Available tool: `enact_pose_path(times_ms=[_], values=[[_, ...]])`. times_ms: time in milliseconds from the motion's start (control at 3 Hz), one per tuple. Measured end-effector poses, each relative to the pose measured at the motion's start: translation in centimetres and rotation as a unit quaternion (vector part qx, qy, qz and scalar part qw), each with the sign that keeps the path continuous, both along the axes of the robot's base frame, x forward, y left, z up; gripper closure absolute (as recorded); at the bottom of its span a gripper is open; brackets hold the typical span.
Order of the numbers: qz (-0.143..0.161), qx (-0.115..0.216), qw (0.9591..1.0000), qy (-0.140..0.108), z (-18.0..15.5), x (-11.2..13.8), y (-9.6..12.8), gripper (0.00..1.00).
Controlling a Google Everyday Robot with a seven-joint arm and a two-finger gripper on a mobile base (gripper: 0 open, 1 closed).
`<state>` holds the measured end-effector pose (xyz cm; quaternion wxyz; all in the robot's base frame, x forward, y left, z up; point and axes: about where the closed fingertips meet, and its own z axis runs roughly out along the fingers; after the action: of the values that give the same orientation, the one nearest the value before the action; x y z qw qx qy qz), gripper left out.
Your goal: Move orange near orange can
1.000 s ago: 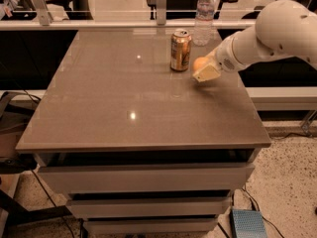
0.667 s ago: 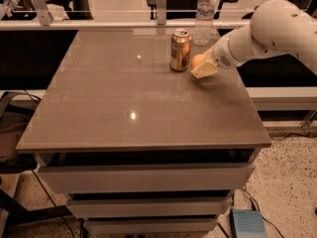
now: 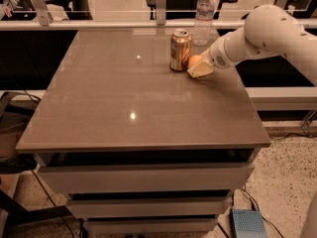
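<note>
The orange can (image 3: 180, 49) stands upright near the back of the grey table (image 3: 124, 108), right of centre. The orange (image 3: 194, 61) is a small round yellow-orange fruit just to the right of the can, almost touching it. My gripper (image 3: 200, 69) comes in from the right on a white arm (image 3: 267, 36) and is around the orange, low at the table surface. The cream fingers cover the fruit's right and lower side.
A clear plastic water bottle (image 3: 204, 16) stands behind the can at the table's back edge. A rail (image 3: 99, 25) runs along the back. Drawers (image 3: 143, 178) sit under the tabletop. A blue-grey box (image 3: 248, 224) lies on the floor at the right.
The gripper has moved left and slightly toward the back with the orange, bringing the fruit closer to the can.
</note>
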<state>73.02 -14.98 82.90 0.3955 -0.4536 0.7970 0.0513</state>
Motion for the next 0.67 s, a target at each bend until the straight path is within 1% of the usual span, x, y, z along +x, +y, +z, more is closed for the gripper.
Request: enact_pose_path(times_ms=[667], values=[[0.0,0.0,1.0,0.0,0.24,0.03,0.0,0.36]])
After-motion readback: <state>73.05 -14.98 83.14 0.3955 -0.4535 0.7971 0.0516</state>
